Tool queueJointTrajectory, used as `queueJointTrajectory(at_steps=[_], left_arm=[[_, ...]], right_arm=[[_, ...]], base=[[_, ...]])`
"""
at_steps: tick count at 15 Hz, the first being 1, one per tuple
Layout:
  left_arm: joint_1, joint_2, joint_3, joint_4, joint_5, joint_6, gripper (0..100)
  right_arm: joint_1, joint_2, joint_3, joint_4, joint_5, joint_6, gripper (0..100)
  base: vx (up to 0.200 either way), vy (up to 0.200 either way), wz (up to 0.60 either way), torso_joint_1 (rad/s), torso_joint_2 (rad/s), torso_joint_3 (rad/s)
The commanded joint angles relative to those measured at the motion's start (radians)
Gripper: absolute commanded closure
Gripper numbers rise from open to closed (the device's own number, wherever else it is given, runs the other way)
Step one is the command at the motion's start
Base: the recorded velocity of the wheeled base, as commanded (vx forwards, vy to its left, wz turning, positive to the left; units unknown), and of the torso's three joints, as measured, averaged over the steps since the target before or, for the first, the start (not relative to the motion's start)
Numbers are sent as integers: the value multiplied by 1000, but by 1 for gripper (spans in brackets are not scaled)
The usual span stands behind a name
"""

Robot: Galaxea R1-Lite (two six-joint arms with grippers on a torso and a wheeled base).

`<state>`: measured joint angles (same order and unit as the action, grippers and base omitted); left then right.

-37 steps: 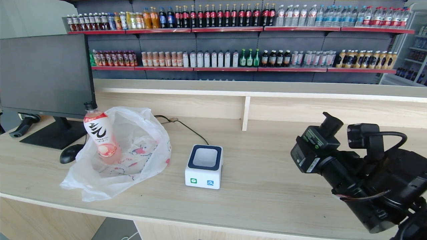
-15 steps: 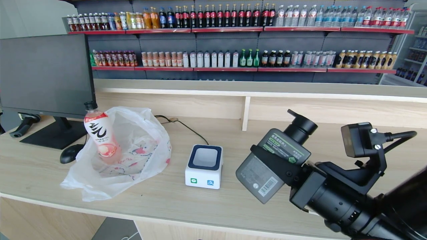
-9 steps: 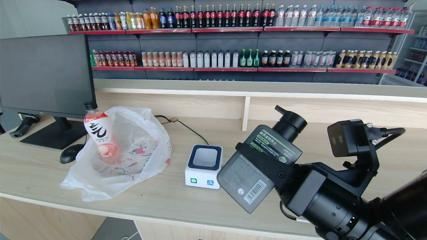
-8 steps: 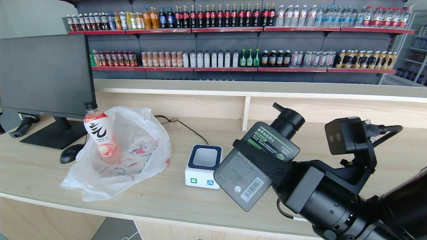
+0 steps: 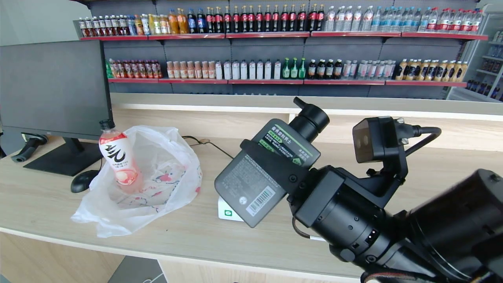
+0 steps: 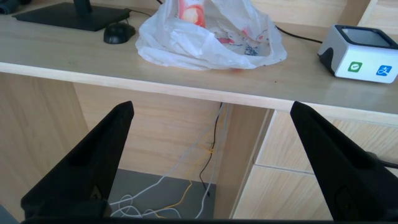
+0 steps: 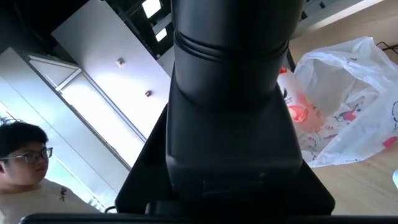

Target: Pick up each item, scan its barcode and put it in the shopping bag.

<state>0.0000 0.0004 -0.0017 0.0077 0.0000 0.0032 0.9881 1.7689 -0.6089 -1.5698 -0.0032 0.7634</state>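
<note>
1. Right jaws clenched the dark pump bottle (image 5: 271,165), tilted over the scanner (image 5: 228,213), apparently for a read, though its barcode (image 5: 261,201) faced upward
2. Left jaws hung released below the bench (image 6: 124,71) edge
3. The shopping bag (image 5: 157,184) lay open beside the scanner

I counted: 1 dark grey plastic pump bottle (image 5: 243,184) | 1 pink plastic drink bottle (image 5: 118,157) | 1 translucent white plastic shopping bag (image 5: 177,169) | 1 white box-shaped scanner (image 6: 357,62)

Grey pump bottle (image 5: 244,184) in right claw (image 5: 262,160), over white scanner (image 5: 228,212).
</note>
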Motion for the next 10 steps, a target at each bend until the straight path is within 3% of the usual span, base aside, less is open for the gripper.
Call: queueJointTrajectory(at_steps=[1,10], left_arm=[[2,0,0,0,0,0,0],[2,0,0,0,0,0,0]], right_arm=[[3,-5,-3,-1,0,1,100],[38,-92,71,-1,2,1,100]], base=[[0,0,0,0,0,0],[0,0,0,0,0,0]])
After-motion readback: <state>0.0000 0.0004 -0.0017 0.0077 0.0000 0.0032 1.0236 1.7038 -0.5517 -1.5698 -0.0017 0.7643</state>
